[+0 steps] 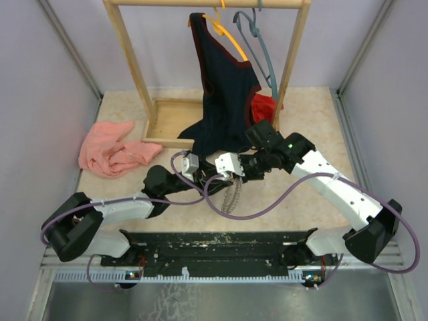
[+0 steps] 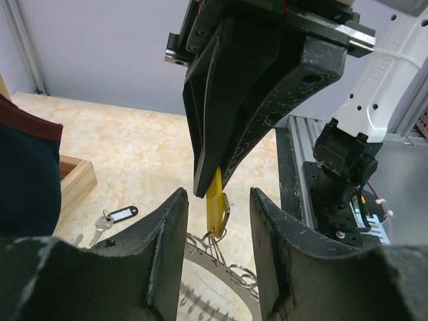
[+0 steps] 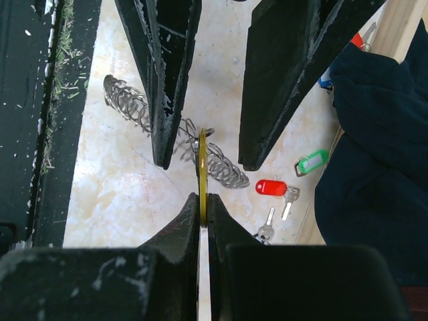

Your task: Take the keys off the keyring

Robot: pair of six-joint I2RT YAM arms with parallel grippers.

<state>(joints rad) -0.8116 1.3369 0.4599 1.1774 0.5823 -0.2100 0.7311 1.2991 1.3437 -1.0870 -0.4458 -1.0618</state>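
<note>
A pink cloth (image 1: 107, 152) lies crumpled at the left of the table (image 1: 314, 134). Next comes a wooden rack (image 1: 130, 60) with two hangers on its bar. The orange one (image 1: 224, 30) carries a dark garment (image 1: 224, 93), and the grey-blue one (image 1: 257, 40) is bare. A red cloth (image 1: 264, 107) shows behind the garment's right edge.

The two arms meet at the middle, in front of the rack. The left gripper (image 2: 219, 194) is spread wide, with one finger on either side of a yellow tag (image 2: 213, 208) and a gap between each finger and the tag. The right gripper (image 3: 202, 199) is clenched on that tag, pinching it edge-on between its two tips.

The tag's small ring hooks onto the keyring (image 1: 233, 196), which hangs just below both grippers, toward the near edge. I cannot tell whether its lower part touches the table.

Loose keys lie on the table behind the grippers, near the garment. The right wrist view shows one with a red tag (image 3: 270, 186) and one with a green tag (image 3: 311, 161), close together. Scraps of blue and red show farther off, mostly hidden by a finger. The left wrist view shows one more key with a dark-rimmed tag (image 2: 122, 215) near the rack's base.
</note>
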